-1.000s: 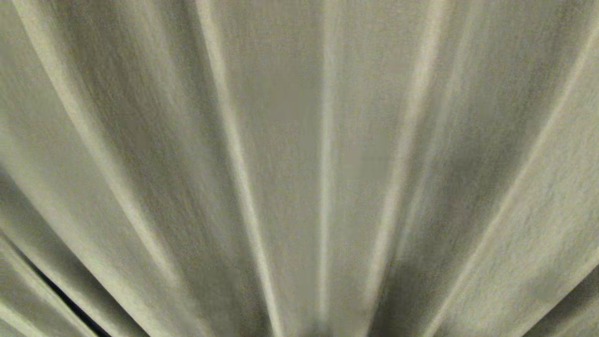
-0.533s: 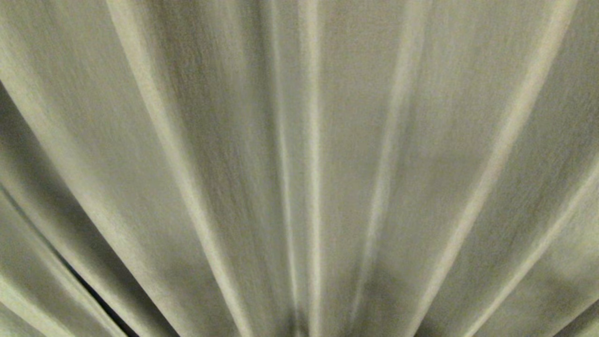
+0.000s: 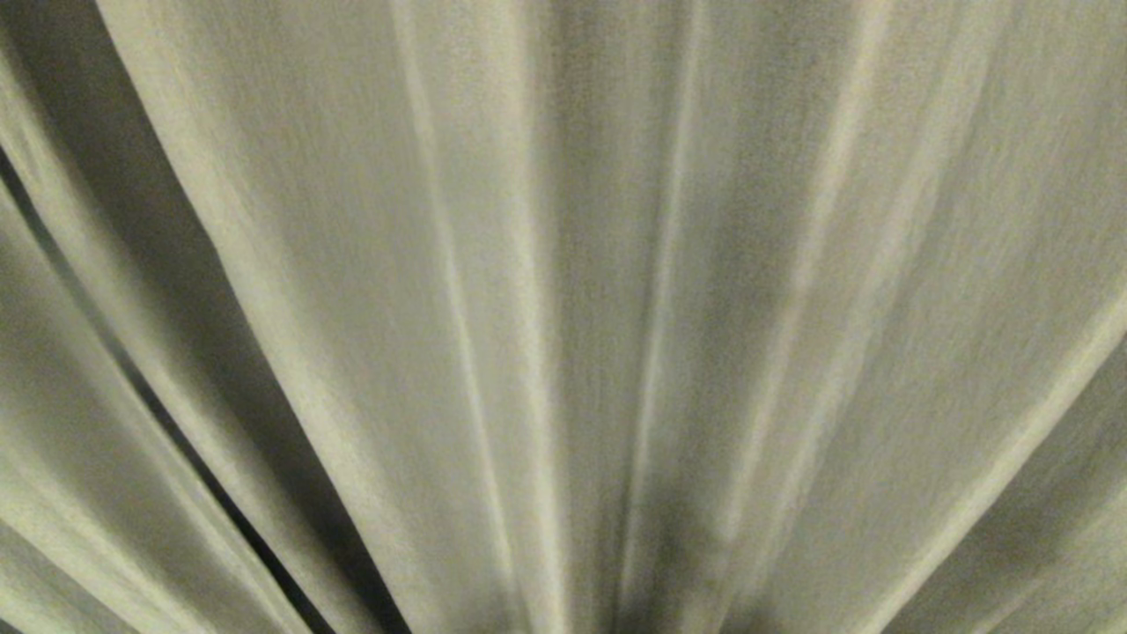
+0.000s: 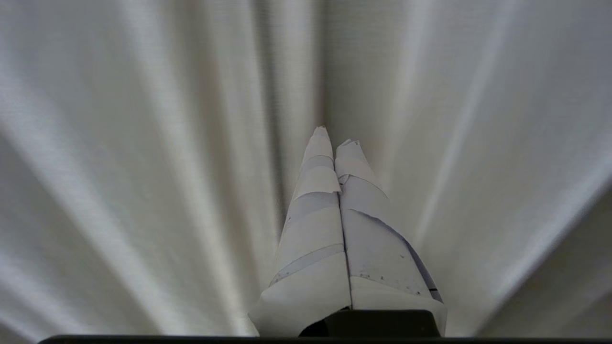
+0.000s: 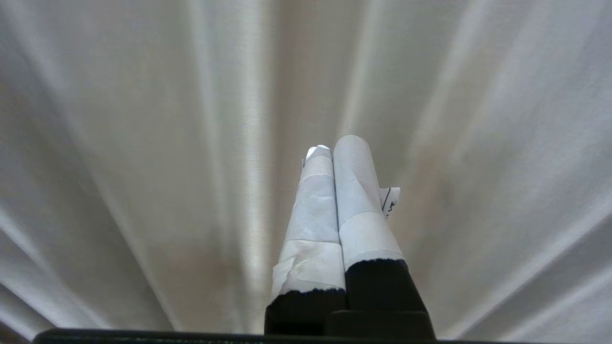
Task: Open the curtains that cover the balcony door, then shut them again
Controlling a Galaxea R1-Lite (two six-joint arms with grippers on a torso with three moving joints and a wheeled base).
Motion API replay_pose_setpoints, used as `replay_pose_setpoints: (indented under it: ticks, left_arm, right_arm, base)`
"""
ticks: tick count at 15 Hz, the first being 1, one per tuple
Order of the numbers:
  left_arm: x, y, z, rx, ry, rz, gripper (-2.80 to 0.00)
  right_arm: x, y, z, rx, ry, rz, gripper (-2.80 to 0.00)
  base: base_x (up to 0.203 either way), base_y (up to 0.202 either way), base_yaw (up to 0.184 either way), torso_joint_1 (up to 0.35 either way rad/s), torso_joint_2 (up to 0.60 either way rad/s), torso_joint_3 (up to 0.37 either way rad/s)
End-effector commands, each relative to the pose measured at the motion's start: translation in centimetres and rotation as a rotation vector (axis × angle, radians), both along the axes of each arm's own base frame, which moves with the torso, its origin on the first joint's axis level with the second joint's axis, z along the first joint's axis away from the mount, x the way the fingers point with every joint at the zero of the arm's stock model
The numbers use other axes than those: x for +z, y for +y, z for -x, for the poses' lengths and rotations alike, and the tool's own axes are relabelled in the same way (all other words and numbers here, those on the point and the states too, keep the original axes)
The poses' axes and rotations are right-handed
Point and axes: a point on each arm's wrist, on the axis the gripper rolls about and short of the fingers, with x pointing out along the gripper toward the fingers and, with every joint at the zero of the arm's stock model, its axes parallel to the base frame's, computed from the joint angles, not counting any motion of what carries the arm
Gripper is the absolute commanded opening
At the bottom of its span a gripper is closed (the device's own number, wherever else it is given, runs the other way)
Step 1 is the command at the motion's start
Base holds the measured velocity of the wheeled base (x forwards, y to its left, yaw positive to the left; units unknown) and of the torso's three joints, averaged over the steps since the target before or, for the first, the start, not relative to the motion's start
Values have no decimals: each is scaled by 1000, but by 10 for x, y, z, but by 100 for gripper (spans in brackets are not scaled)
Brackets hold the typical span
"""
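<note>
- Close before the left wrist camera: left gripper (image 4: 334,136), two tapered fingers wrapped in white paper tape, pressed flat together, nothing between them. Tips aimed at the fabric; whether they touch it, cannot tell.
- Right gripper (image 5: 333,143): white tape over black fingers, likewise pinched closed and empty, a small printed paper tag sticking out at one side. Also faces fabric at close range.
- Beyond both grippers: the curtains (image 3: 563,291), cream-white, slightly sheer cloth in long soft vertical pleats, fill every view from edge to edge.
- Head view: neither arm visible. Pleats fan outward from the lower centre. A narrow dark slit (image 3: 220,493) runs between folds toward the robot's left; it may be where two panels meet or just a deep shadowed fold, cannot say which.
- Balcony door: not visible in any view; presumably behind the cloth.
- Progress, as a judgement: curtains hang drawn across, no fold gripped. Either opening has not begun or the closing is done; the views alone do not settle it.
- View differences: only the head view shows the dark slit; only the wrist views show the grippers and their closed, empty state.
</note>
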Motion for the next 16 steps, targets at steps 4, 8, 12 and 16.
replay_pose_setpoints:
  ticks: [4, 8, 12, 16]
  left_arm:
    - [0, 0, 0, 2, 1, 0, -280]
    - [0, 0, 0, 2, 1, 0, -280]
    - [0, 0, 0, 2, 1, 0, -280]
    - [0, 0, 0, 2, 0, 0, -280]
  right_arm:
    - [0, 0, 0, 0, 0, -1, -280]
    - [0, 0, 0, 0, 1, -2, -280]
    - [0, 0, 0, 0, 1, -2, -280]
    - [0, 0, 0, 0, 1, -2, -280]
  base:
    - [0, 191, 0, 1, 3, -1]
    - [0, 192, -1, 2, 5, 2]
    - [0, 190, 1, 2, 2, 1]
    - [0, 172, 2, 2, 5, 2]
